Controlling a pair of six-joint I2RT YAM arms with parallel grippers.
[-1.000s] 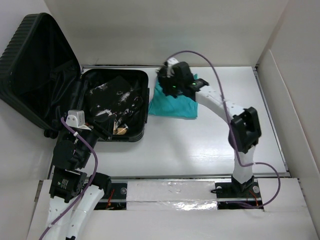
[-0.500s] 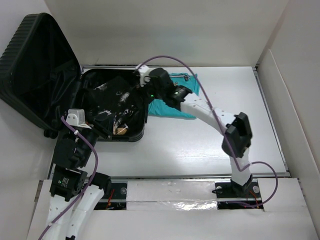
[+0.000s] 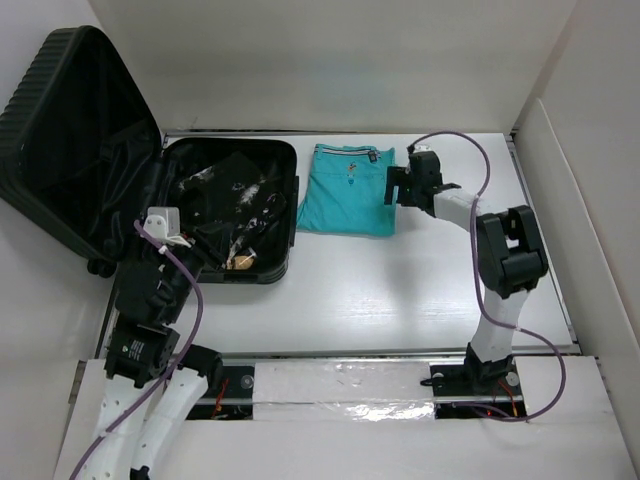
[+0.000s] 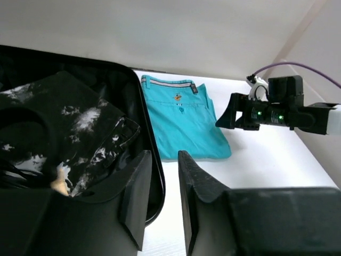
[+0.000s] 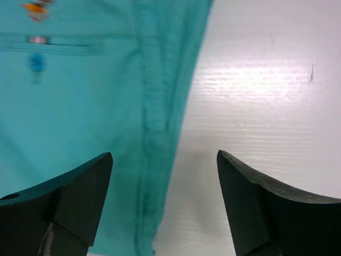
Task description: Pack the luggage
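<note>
The luggage (image 3: 75, 140) is laid open on the white table (image 3: 400, 290), with its ribbed lid raised to the left and its base filled with black-and-white patterned clothing (image 3: 225, 190). Just to the right of the luggage, a folded teal garment (image 3: 348, 195) is spread flat. The right gripper (image 5: 164, 154) is held over the garment's edge farthest from the luggage, jaws spread wide with nothing between them, while the left gripper (image 4: 164, 157) is poised above the luggage's near rim, jaws parted narrowly and empty.
</note>
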